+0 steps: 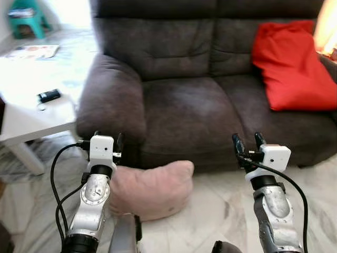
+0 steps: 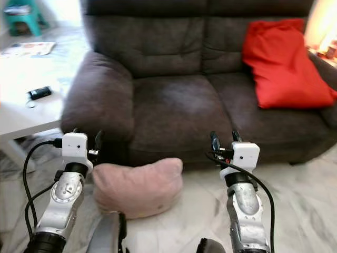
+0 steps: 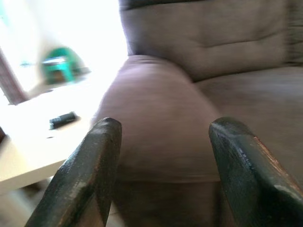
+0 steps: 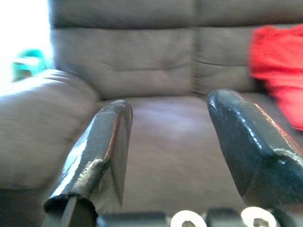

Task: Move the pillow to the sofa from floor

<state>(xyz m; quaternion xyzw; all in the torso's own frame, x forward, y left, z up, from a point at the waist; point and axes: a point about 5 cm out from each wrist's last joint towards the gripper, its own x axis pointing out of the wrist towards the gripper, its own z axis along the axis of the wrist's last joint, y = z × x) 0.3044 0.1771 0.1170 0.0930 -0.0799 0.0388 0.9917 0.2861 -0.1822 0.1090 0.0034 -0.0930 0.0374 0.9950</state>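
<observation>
While lying on the pale marble floor (image 1: 210, 211) against the sofa's front, just below the left armrest: pink pillow (image 1: 152, 190), slumped and untouched. Behind it, dark grey-brown sofa (image 1: 184, 105), with a red cushion (image 1: 292, 66) leaning into the right corner of the seat. Raised above the floor, left pincer (image 1: 108, 141), fingers spread wide and holding nothing, pointed at the armrest, above the pillow's left end. Level with it, right pincer (image 1: 247, 142), likewise parted and empty, aimed at the seat, well apart from the pillow. Off to the left, white tabletop (image 1: 31, 105) carrying a small black object (image 1: 49, 95); further back, a magazine on the floor and a green stool (image 1: 26, 17).
</observation>
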